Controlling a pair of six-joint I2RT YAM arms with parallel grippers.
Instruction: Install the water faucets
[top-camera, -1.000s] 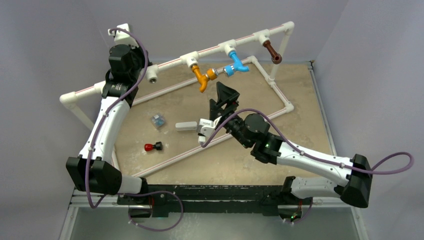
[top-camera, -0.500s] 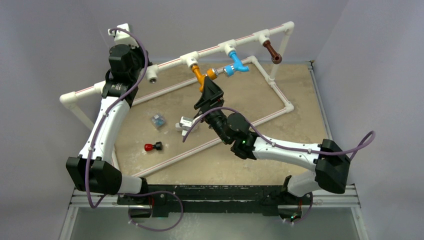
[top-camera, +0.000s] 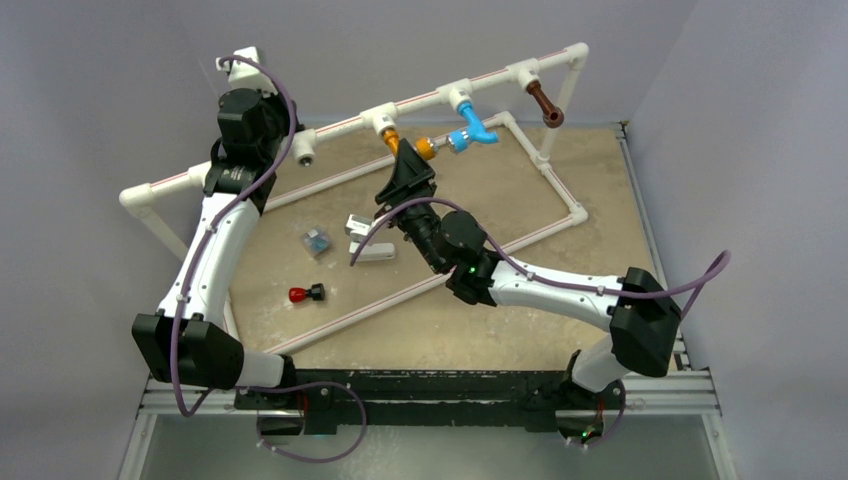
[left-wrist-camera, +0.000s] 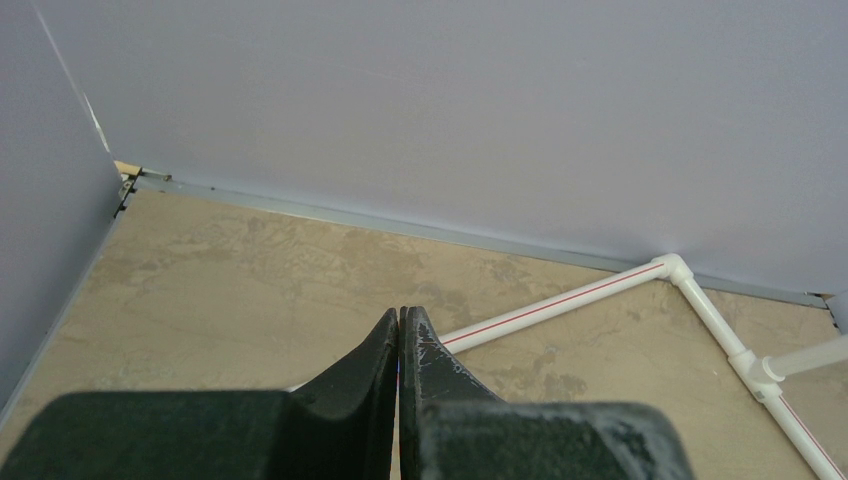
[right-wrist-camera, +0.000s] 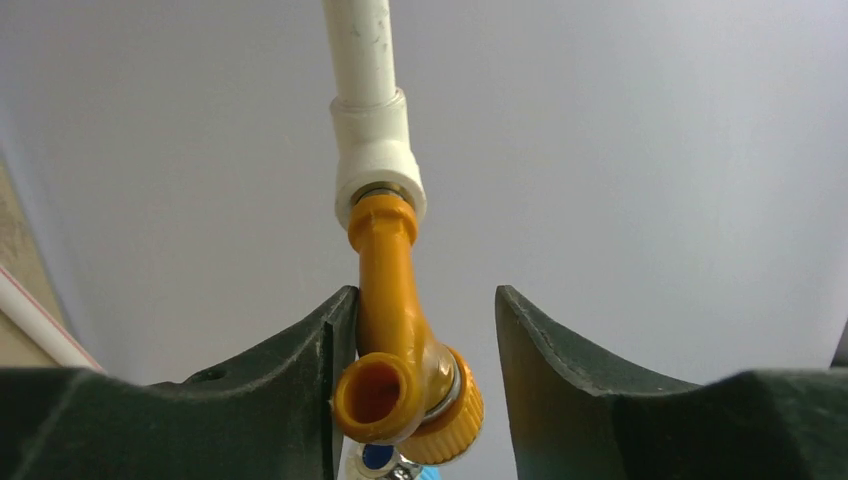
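Observation:
Three water faucets hang from tee fittings on the raised white pipe: an orange-yellow one (top-camera: 393, 139), a light blue one (top-camera: 470, 130) and a dark brown one (top-camera: 545, 104). My right gripper (top-camera: 405, 175) reaches up around the orange faucet (right-wrist-camera: 390, 300). In the right wrist view the right gripper (right-wrist-camera: 425, 305) is open: its left finger (right-wrist-camera: 330, 340) lies against the faucet's body, and a gap separates the ribbed orange knob (right-wrist-camera: 455, 405) from the right finger. My left gripper (left-wrist-camera: 400, 318) is shut on nothing, up at the far left corner.
A white tee (top-camera: 303, 153) with a bare silver socket hangs further left on the raised pipe. A small blue part (top-camera: 317, 241) and a red-and-black part (top-camera: 305, 294) lie on the table. White pipe (top-camera: 540, 230) frames the table surface.
The right arm has swung left and forward from the table's middle up to the orange faucet. Its jaws have narrowed around the faucet. The left arm has not moved.

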